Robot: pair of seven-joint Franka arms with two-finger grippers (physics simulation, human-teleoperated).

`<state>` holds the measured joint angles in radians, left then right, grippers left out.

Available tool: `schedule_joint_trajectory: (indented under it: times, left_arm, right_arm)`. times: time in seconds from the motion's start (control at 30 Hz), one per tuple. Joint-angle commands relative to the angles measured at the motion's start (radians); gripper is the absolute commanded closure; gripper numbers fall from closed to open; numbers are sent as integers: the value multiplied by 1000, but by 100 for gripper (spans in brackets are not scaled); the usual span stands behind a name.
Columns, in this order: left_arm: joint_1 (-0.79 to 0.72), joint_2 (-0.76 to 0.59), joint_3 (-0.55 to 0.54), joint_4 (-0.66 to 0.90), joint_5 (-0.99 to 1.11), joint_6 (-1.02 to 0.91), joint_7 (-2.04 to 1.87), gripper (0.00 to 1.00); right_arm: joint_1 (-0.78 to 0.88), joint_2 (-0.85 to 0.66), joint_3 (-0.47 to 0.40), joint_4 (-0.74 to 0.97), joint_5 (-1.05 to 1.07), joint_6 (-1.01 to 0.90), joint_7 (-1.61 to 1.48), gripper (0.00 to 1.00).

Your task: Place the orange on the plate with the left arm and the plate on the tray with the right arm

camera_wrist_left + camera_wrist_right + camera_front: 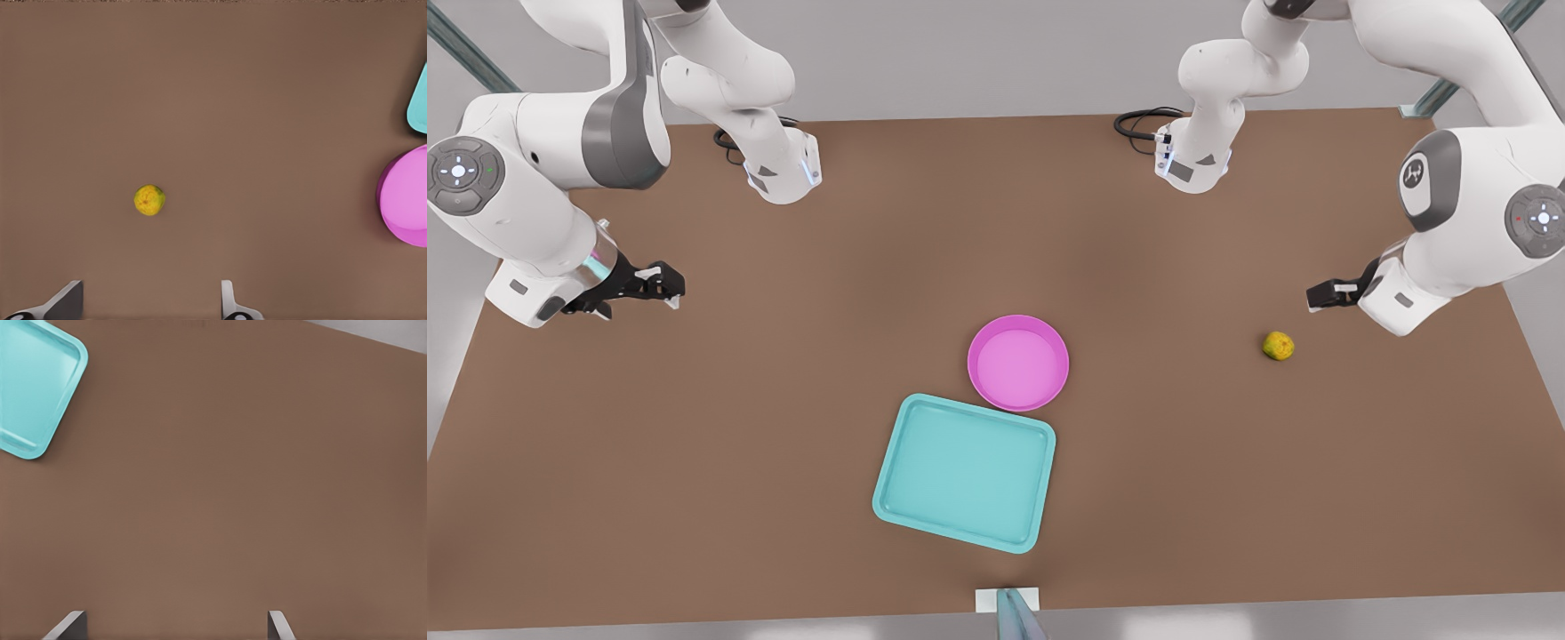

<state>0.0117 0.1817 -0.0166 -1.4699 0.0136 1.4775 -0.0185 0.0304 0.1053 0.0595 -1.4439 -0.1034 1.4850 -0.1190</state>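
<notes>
At the front view's right, the open, empty left gripper [1319, 297] hangs near the small round yellow-orange fruit [1278, 346], just above-right of it; the right gripper [665, 289], also open and empty, waits far left.

plate [407, 197] cut by edge | tray [37, 383] cut by edge

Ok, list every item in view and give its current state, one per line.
orange: on the table, not held, apart from the plate.
plate: empty, upright, rim beside the tray.
tray: empty, flat on the table.
left claw: open, near the orange.
right claw: open, waiting away from everything.
</notes>
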Motion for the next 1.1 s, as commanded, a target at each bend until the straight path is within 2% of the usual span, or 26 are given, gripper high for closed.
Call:
schedule_joint_trajectory:
  times: [0.0,0.03,0.07,0.1,0.17,0.2,0.37,0.67,1.07]
  left_arm:
    - [-1,-2,0,-6,2,7,-9,0]
    - [1,8,4,-30,2,12,-28,0]
    - [1,32,43,-162,5,85,-17,0]
    - [-1,35,70,-343,5,322,-21,0]
    - [2,97,112,-495,3,582,2,0]
    - [2,101,112,-536,3,636,2,0]
    - [30,196,149,-541,-1,751,37,0]
    - [37,243,150,-618,-8,765,37,0]
    - [48,311,150,-621,-6,814,38,0]
  right_arm:
    - [0,-1,0,0,1,3,-19,0]
    - [0,1,0,0,1,4,-19,0]
    - [0,1,0,0,1,4,-19,0]
    - [0,1,0,0,1,4,-19,0]
    - [0,1,0,0,1,4,-19,0]
    - [0,1,0,0,1,4,-19,0]
    - [2,5,0,-1,1,4,-19,0]
    - [0,8,0,-4,1,4,-19,0]
    - [2,10,0,-6,1,12,-19,0]
